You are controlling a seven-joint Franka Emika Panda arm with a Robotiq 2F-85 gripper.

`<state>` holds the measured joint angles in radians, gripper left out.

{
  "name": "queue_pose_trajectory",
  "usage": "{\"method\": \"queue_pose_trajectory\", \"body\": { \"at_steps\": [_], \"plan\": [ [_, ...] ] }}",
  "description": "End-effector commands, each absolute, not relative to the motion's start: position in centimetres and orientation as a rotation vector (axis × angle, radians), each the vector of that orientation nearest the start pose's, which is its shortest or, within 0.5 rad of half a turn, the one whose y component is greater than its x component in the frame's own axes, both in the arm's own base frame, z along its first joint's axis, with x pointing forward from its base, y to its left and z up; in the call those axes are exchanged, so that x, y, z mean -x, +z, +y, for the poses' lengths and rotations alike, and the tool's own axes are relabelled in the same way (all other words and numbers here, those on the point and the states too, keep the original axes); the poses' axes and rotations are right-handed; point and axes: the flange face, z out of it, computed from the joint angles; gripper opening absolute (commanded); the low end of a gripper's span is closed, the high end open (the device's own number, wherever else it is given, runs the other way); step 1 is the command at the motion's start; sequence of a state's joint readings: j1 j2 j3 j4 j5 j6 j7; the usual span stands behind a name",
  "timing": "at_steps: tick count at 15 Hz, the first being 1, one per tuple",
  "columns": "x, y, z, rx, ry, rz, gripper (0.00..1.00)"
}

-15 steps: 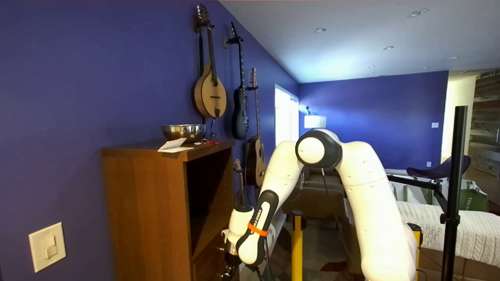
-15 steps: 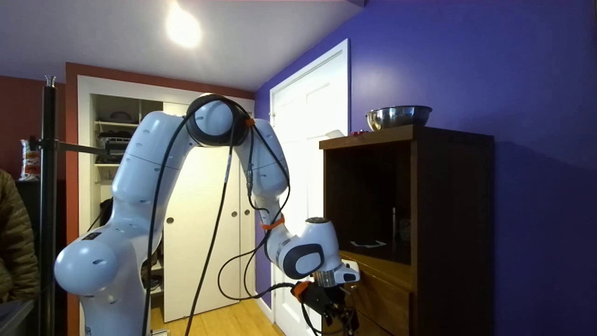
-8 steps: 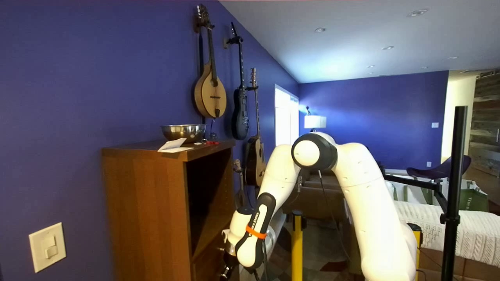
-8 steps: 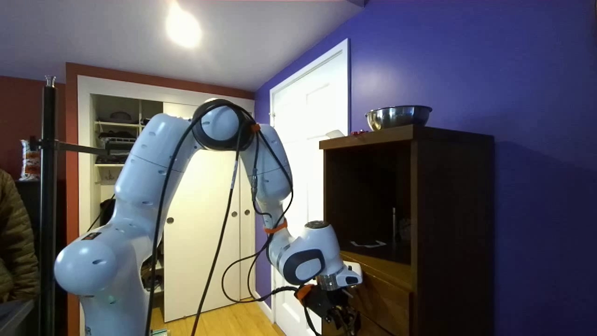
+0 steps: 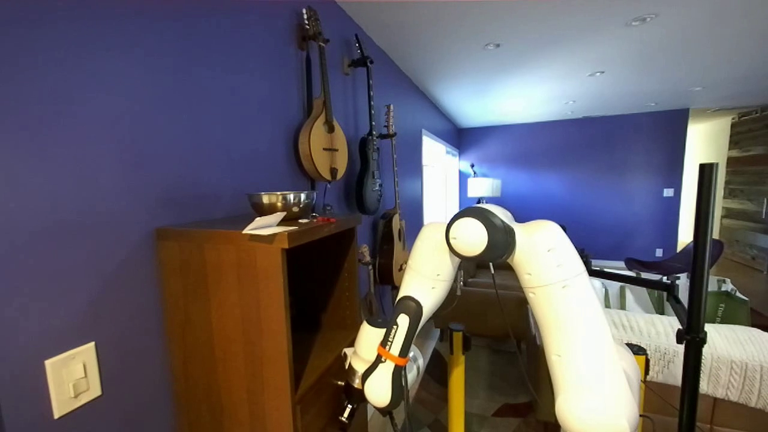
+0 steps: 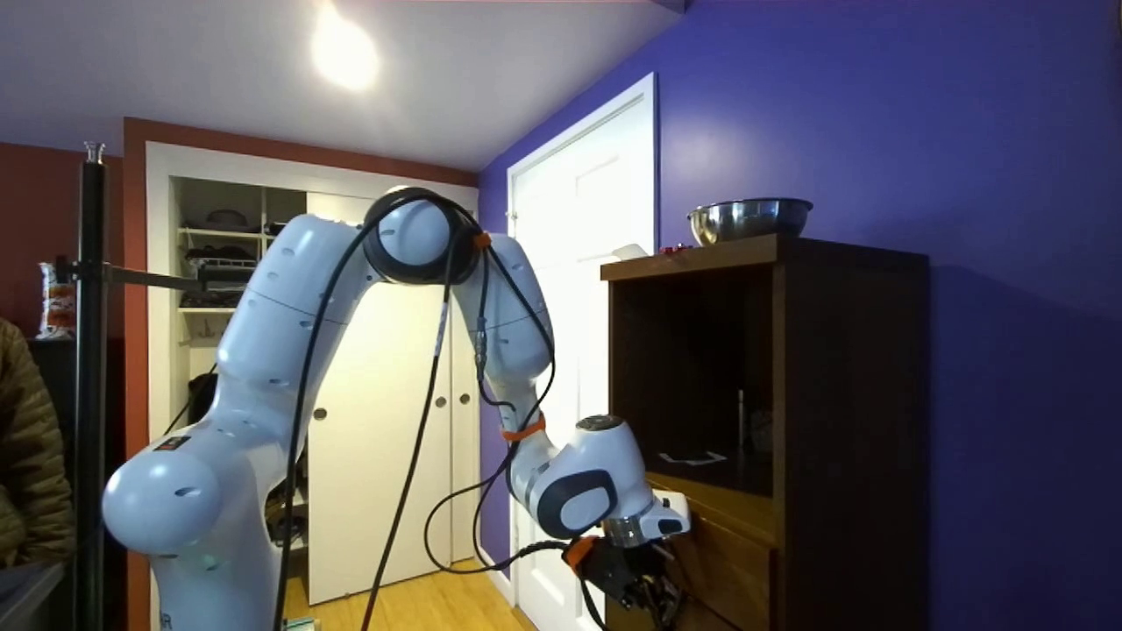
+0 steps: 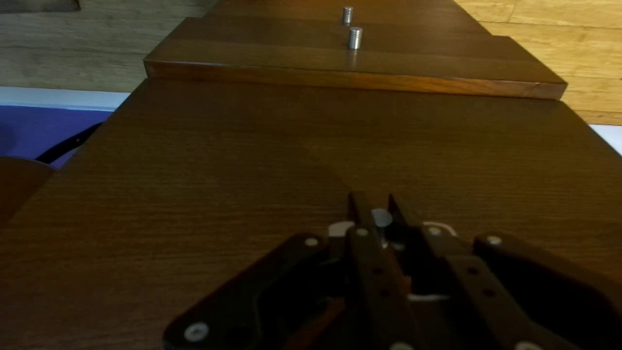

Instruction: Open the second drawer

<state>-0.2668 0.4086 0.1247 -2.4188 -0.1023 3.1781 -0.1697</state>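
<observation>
The metal bowl (image 5: 282, 206) stands upright on the cabinet (image 5: 228, 324); its inside is hidden from view. The open compartment (image 6: 684, 377) holds a white paper (image 6: 704, 458) and a narrow upright item (image 6: 741, 421), too dim to identify. The second drawer (image 7: 218, 146) is below this compartment, its front facing the gripper (image 7: 376, 200). The fingers (image 7: 360, 214) stand at a narrow gap, with the drawer knob (image 7: 382, 218) held between them. A lower drawer (image 7: 267, 53) projects beyond the front above it.
</observation>
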Motion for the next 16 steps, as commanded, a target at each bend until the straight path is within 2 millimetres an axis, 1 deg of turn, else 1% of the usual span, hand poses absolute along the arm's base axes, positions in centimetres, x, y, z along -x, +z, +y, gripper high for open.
{"method": "queue_pose_trajectory", "body": {
  "at_steps": [1,4,5,7,10,13,16],
  "plan": [
    [-52.3,18.1,-6.6,3.118,-0.595,-0.2,0.04],
    [-51.5,18.5,-7.4,3.165,-0.514,-0.296,0.04],
    [-50.9,18.6,-7.8,3.18,-0.484,-0.337,0.04],
    [-50.2,19.0,-8.6,3.191,-0.452,-0.399,0.04],
    [-49.5,19.0,-9.1,3.189,-0.395,-0.479,0.04],
    [-49.1,19.0,-9.6,3.199,-0.334,-0.518,0.04],
    [-49.1,19.1,-9.9,3.204,-0.313,-0.524,0.04]
  ]
}}
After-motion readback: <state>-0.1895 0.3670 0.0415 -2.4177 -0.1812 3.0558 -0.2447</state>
